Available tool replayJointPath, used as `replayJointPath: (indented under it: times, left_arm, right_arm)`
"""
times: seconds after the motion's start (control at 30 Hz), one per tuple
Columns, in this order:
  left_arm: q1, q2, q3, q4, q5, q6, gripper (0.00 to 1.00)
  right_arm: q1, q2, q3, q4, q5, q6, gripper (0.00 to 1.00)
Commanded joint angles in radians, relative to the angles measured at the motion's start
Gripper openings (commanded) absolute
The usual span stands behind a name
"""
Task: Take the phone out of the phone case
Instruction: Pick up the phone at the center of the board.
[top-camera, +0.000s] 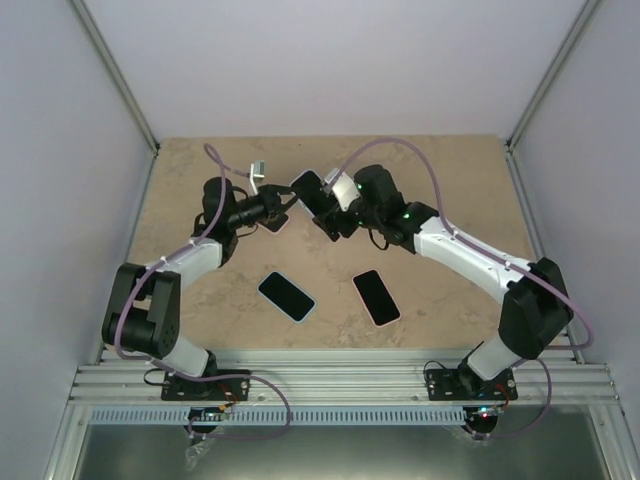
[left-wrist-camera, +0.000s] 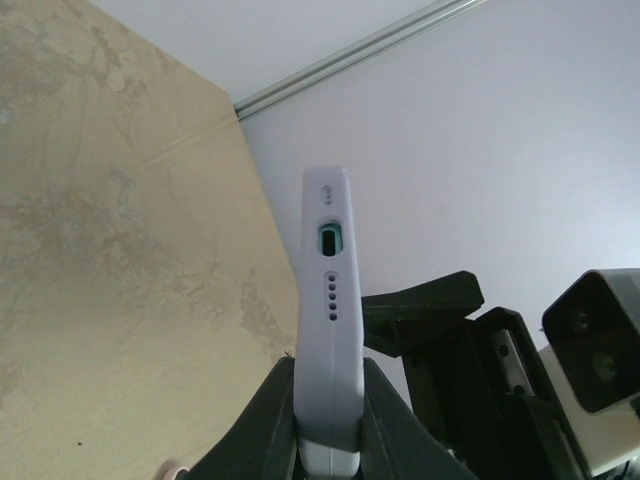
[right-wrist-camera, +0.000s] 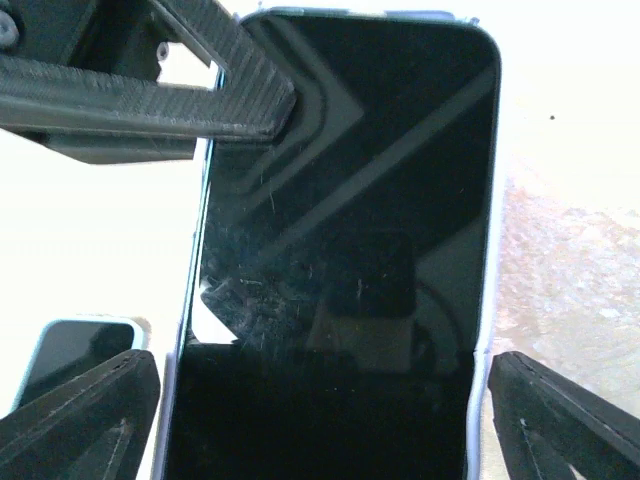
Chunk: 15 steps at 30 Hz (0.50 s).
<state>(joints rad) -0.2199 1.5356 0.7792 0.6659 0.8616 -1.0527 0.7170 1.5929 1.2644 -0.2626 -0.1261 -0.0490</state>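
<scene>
A phone with a black screen (right-wrist-camera: 340, 200) sits in a pale lavender case (left-wrist-camera: 328, 260) and is held in the air over the back middle of the table (top-camera: 307, 184). My left gripper (left-wrist-camera: 328, 378) is shut on one end of the case, pinching it across its thickness; the port and speaker holes on the case's end edge face the camera. My right gripper (right-wrist-camera: 325, 400) spans the phone's width, with its fingers (right-wrist-camera: 80, 410) against the case's sides. In the top view the left gripper (top-camera: 286, 206) and right gripper (top-camera: 328, 212) meet at the phone.
Two more cased phones lie screen up on the near part of the table, one at the left (top-camera: 287, 295) and one at the right (top-camera: 376, 297). One of them shows low in the right wrist view (right-wrist-camera: 70, 350). Grey walls enclose the table (top-camera: 450, 180).
</scene>
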Motion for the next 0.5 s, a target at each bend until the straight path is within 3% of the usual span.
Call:
replayJointPath:
  times: [0.0,0.23,0.47]
  left_arm:
    - [-0.001,-0.059,0.003,0.033,0.048,0.05,0.0]
    - [-0.001,-0.139,0.02,-0.003,0.088,0.128,0.0]
    - [-0.001,-0.24,0.052,-0.125,0.177,0.302,0.0]
  right_arm:
    - [0.003,-0.084,-0.002,0.035,-0.079,-0.015,0.97]
    - [-0.022,-0.178,-0.007,-0.028,-0.264,-0.007,0.98]
    - [-0.136,-0.249,0.039,-0.127,-0.462,0.016,0.98]
